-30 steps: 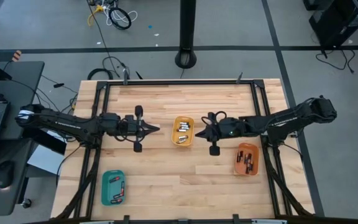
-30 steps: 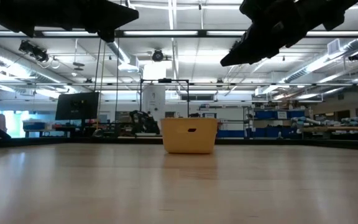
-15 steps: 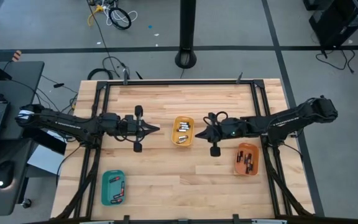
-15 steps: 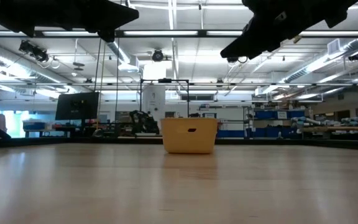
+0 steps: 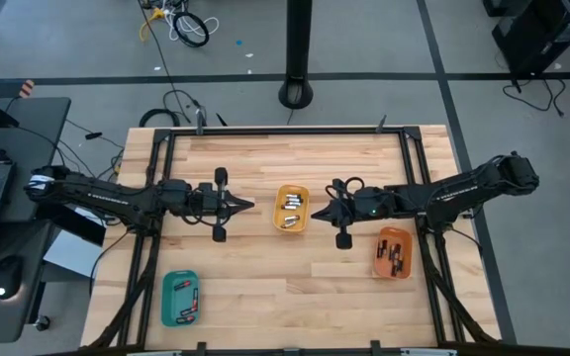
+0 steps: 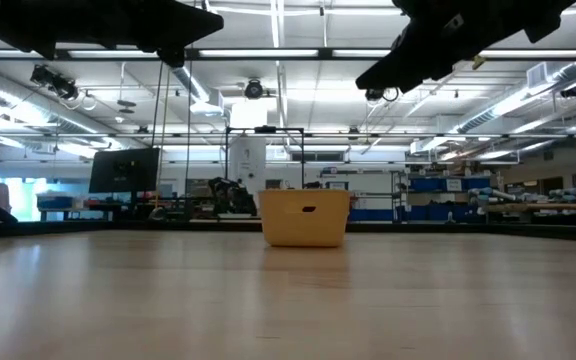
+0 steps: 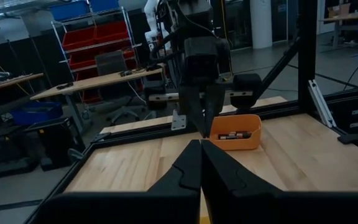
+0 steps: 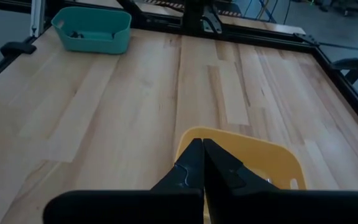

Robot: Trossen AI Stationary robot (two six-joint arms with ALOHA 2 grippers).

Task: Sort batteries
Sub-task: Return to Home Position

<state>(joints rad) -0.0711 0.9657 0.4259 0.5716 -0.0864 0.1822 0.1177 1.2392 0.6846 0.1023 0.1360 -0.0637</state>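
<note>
Two arms nose to nose: the left claw (image 5: 249,205) and right claw (image 5: 317,211), both pinched shut and empty, flank the yellow tray (image 5: 290,189) of batteries (image 5: 287,211).

Nearest the tray is the right claw, its tips just beside the rim. The left claw points at the same tray from the opposite side, a little farther off. The silvery batteries lie in the tray between the two tips, their long axis running left to right. Farther out, back along the right arm, the orange tray (image 5: 393,230) holds dark batteries (image 5: 395,255). Farthest, well behind and aside of the left claw, the teal tray (image 5: 179,274) holds a few more. The left claw points level, the right slants downward, both raised clear of the tabletop (image 5: 265,267). No battery is seen loose, so sorting looks done. Each arm now holds still beside the yellow tray.
</note>
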